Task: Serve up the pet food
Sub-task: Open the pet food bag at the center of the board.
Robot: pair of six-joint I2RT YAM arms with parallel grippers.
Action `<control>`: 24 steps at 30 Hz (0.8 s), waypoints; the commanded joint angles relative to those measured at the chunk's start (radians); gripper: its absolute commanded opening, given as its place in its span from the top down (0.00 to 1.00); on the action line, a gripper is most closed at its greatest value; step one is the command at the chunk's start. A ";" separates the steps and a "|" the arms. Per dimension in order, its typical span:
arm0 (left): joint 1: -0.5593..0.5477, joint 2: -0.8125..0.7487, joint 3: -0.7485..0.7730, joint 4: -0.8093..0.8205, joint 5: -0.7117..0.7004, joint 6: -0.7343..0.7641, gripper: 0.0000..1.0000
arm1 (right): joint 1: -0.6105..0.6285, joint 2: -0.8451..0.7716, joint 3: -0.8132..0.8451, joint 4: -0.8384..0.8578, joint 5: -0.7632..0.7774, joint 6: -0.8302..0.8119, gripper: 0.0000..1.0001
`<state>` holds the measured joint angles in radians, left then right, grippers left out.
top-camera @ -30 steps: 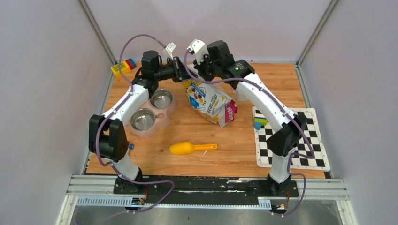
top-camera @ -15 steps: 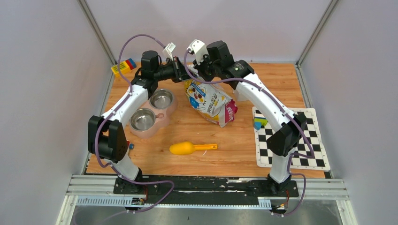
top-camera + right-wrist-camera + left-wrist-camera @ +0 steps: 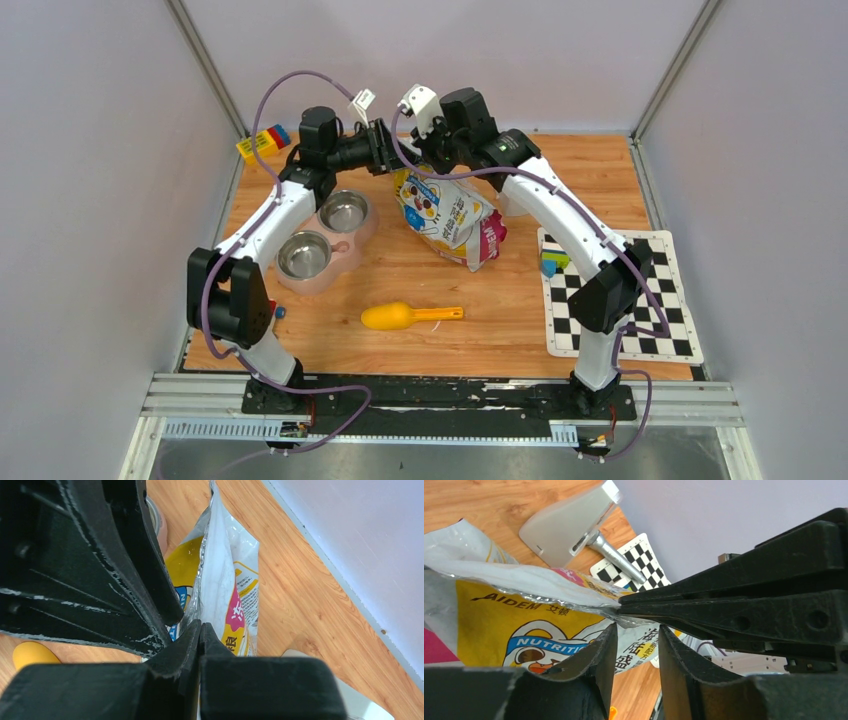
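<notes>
A: What could be lost here?

B: The bag of pet food (image 3: 445, 215) is pinched by its top edge alone in the right gripper (image 3: 200, 627) and hangs below it. The left gripper (image 3: 638, 628), just beside, is spread and nothing is gripped. If the foil slips, kibble, unseen inside, could be spilled short of the bowl (image 3: 350, 250).

A: And the setting?

B: A wooden table (image 3: 480, 290) is enclosed by pale walls (image 3: 90, 150).

A wood-grain desk (image 3: 480, 290) sits boxed in by plain pale lavender-grey walls (image 3: 90, 200) on three sides, with slim metal posts (image 3: 205, 65) in the back corners. An aluminium rail (image 3: 690, 405) runs along its near edge under even light.
</notes>
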<state>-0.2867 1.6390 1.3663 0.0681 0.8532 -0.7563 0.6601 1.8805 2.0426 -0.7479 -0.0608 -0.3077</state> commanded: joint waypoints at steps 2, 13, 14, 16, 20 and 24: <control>-0.006 -0.053 0.001 0.104 0.048 -0.035 0.56 | 0.001 -0.011 0.005 0.019 0.029 0.006 1.00; -0.011 -0.051 -0.010 0.090 0.039 -0.015 0.62 | 0.000 -0.011 0.004 0.030 0.049 0.014 1.00; -0.011 -0.052 -0.011 0.088 0.034 -0.007 0.62 | 0.000 -0.011 0.004 0.031 0.047 0.015 1.00; -0.011 -0.055 -0.015 0.072 0.020 0.010 0.64 | -0.001 -0.008 0.001 0.032 0.044 0.015 1.00; -0.011 -0.055 -0.020 0.024 -0.012 0.049 0.65 | -0.004 -0.010 -0.007 0.031 0.032 0.018 1.00; -0.011 -0.047 -0.023 0.021 -0.014 0.053 0.64 | -0.013 -0.015 -0.010 0.033 0.013 0.025 1.00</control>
<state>-0.2932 1.6291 1.3434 0.0891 0.8536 -0.7425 0.6598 1.8805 2.0418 -0.7425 -0.0456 -0.3012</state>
